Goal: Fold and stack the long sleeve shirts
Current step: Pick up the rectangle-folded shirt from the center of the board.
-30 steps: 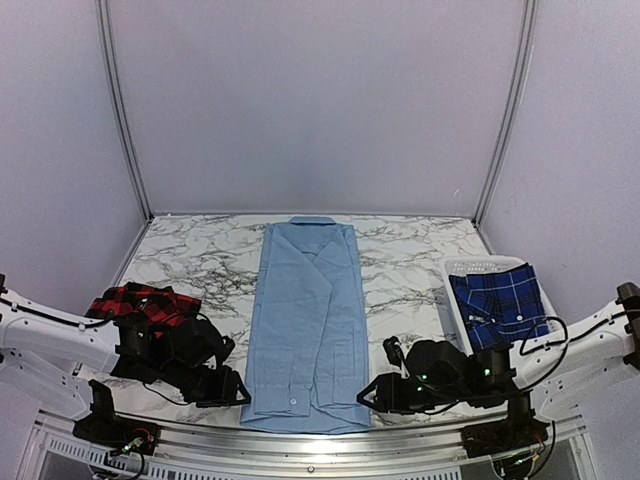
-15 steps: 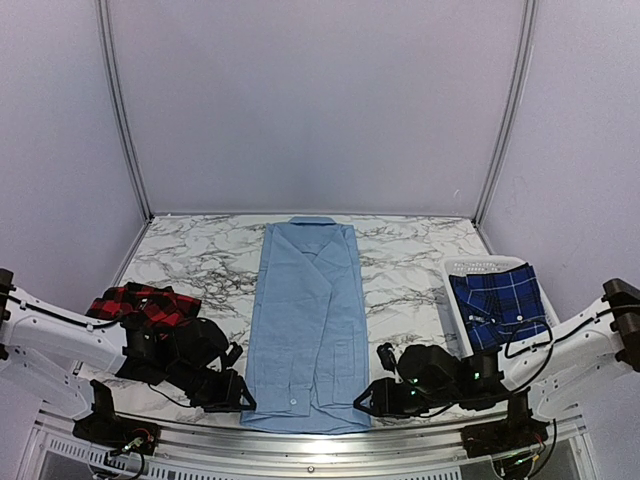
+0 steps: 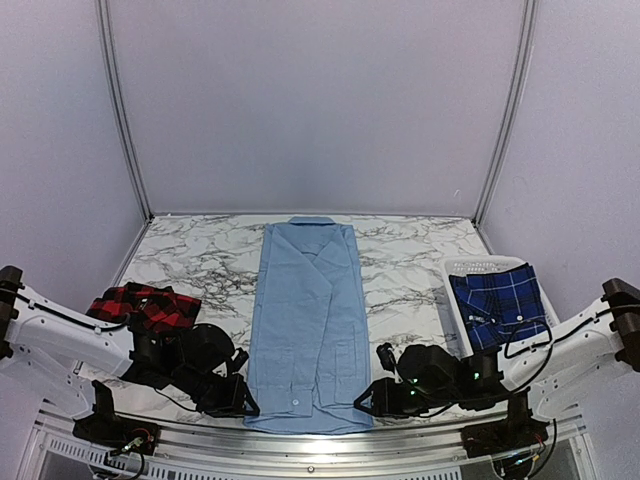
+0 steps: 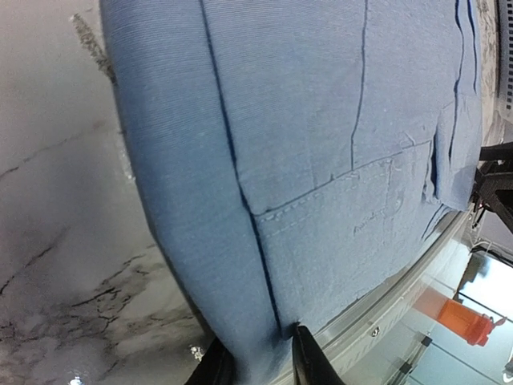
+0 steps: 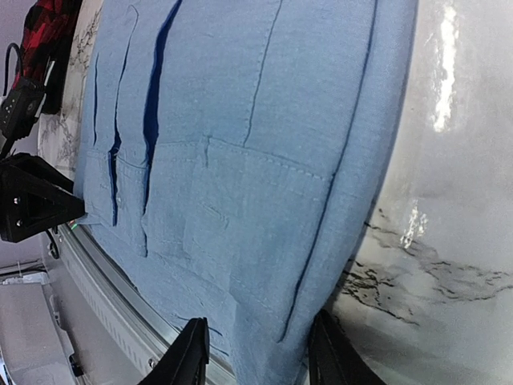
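Hem corners: light blue shirt (image 3: 310, 320) lies flat mid-frame. My left gripper (image 4: 260, 349) is closing on its lower-left corner; my right gripper (image 5: 258, 321) straddles the lower-right, grip unclear. I judge both must lift evenly, cloth taut.

Left of light blue shirt (image 3: 305, 320): strip of bare marble table (image 3: 200, 260), passable toward far end; nearer, heaped red-and-black check shirt (image 3: 140, 303) and left gripper (image 3: 247, 403) at hem corner in way.
Right of light blue shirt: wider bare strip, then white basket (image 3: 485, 263) holding dark blue plaid shirt (image 3: 500, 305); right gripper (image 3: 363, 400) at near hem corner.
Beyond collar: narrow gap, then wall (image 3: 320, 100).
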Motion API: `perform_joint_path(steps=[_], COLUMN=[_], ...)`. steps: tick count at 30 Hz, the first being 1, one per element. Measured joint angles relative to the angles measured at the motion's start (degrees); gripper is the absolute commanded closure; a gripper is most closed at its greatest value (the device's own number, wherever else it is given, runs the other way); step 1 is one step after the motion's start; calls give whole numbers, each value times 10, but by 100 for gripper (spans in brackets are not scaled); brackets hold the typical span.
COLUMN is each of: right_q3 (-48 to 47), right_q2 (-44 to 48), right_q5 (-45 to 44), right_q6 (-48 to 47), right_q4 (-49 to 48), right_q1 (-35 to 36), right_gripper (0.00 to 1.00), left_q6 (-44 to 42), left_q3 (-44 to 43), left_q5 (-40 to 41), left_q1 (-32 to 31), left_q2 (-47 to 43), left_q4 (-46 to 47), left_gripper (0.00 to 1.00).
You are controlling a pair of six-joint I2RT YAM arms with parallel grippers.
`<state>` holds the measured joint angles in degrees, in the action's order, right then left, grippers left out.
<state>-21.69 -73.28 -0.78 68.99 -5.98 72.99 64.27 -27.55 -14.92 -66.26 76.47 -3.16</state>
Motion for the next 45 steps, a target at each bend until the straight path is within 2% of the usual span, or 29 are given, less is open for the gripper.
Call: perform_joint_path(steps=[5,11,17,20,22,27,33,37,41,45], right_q3=[0,0,-3,-7,-9,-10,-10,-10,-10,-10], right_q2=[0,-3,-7,-7,-7,-7,-7,-7,-7,-7], right_q5=[0,0,-1,-2,-2,-2,-8,-12,-18,-26], right_q6=[0,-2,-2,-2,-3,-3,-2,-2,2,2], right_q4=[0,0,0,0,0,1,2,2,0,0], right_q1=[0,0,-1,-1,-1,-1,-2,-4,-7,-10], right_gripper=[67,81,94,94,91,70,67,74,76,94], left_q6=[11,19,25,26,26,26,26,26,26,26], left_q3=[0,0,0,0,0,0,0,0,0,0], left_q5=[5,10,11,11,11,12,14,14,14,14], left_q1=[-1,-1,-1,-1,-1,-1,-1,-1,-1,-1], left_q2=[0,1,0,-3,-5,-6,-7,-7,-7,-7], left_q4=[-1,0,0,0,0,0,0,0,0,0], left_gripper=[86,96,100,100,100,100,100,100,100,100])
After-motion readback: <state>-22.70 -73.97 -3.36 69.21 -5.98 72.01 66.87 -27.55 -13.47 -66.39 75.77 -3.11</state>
